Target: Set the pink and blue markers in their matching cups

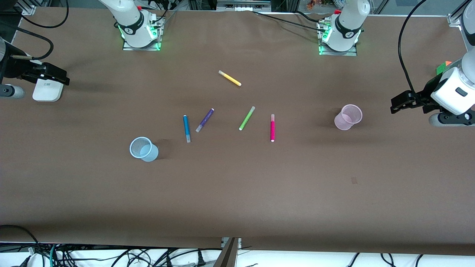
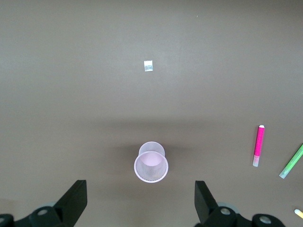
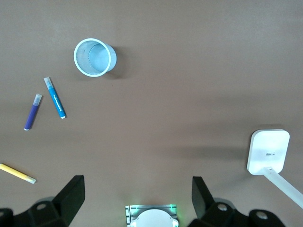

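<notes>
Brown tabletop (image 1: 237, 193), both end effectors (left (image 1: 402, 101), right (image 1: 52, 74)) spread and waiting at the ends; pink marker (image 1: 272, 127) and blue marker (image 1: 186, 128) look light, stiff, probably best pinched mid-barrel.

Brown table covering (image 1: 237, 193) spans view; tangled dark cables (image 1: 111, 256) on pale floor below its near edge.

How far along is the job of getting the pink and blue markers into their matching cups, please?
Nothing looks done yet: the pink marker and blue marker both lie flat on the table, and the pink cup and blue cup stand empty. Nothing is in hand; the left gripper waits open over the pink cup's end, the right gripper open at its own end. Both placements remain.
</notes>
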Motion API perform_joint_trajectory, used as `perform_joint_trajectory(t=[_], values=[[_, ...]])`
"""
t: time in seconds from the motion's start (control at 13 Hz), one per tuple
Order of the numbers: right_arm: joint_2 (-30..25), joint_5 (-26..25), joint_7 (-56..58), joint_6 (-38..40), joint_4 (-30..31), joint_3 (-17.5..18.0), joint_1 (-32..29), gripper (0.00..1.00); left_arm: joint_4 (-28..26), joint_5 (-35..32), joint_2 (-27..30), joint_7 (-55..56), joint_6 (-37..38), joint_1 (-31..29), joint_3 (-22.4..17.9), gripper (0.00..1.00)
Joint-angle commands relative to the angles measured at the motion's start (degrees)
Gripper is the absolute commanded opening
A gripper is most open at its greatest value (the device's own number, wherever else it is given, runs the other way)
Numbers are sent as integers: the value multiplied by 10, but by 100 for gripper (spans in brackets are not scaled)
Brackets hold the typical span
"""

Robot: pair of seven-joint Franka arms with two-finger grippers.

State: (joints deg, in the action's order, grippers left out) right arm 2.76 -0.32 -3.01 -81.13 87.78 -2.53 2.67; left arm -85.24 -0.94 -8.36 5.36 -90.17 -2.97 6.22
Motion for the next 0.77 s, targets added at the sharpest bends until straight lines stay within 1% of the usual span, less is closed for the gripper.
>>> perform_joint_trajectory(t=[0.0,0.69], values=[[8,8,3,2,-13,3,-5,100,3,6,-1,-4,-1,0,-2,100],[8,8,2,2,-13,3,-4,100,2,8,-3,-4,-1,0,-2,100]])
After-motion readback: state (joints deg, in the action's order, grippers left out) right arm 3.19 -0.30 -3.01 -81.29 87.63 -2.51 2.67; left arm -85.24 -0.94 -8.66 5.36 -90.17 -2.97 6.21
